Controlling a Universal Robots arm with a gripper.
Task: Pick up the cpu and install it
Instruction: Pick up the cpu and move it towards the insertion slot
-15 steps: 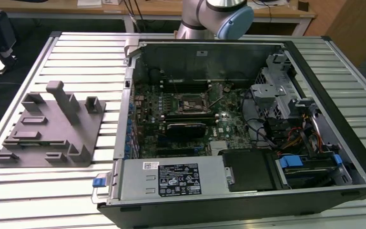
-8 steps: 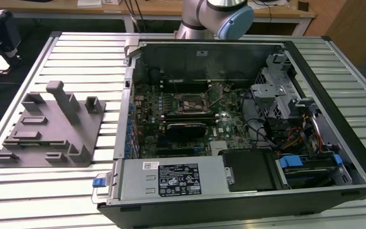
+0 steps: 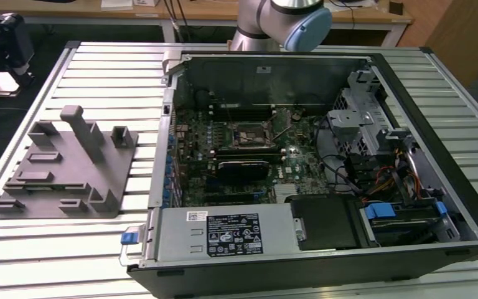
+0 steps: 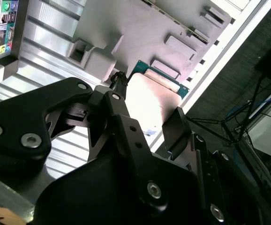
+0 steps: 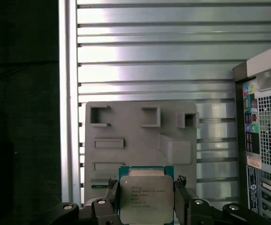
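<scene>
The tool (image 5: pixel 146 185) pinches the cpu (image 5: pixel 146 200) by two opposite edges, one finger on each side, in both wrist views. The silvery chip (image 4: pixel 149 101) hangs clear of the grey fixture (image 5: pixel 140 136), which lies on the slatted table (image 5: pixel 149 47) beside the open computer case (image 3: pixel 305 156). In the exterior view the arm (image 3: pixel 281 18) rises behind the case.

The first wrist view's edge crops the cpu (image 5: pixel 146 199).

The socket (image 3: pixel 248 134) lies open from above, hemmed by case (image 3: pixel 463 187) walls and drive cage (image 3: pixel 363 115). Upright fixture (image 3: pixel 48 180) posts stand ahead of the claw (image 5: pixel 146 190) gripping the cpu (image 5: pixel 146 202).
</scene>
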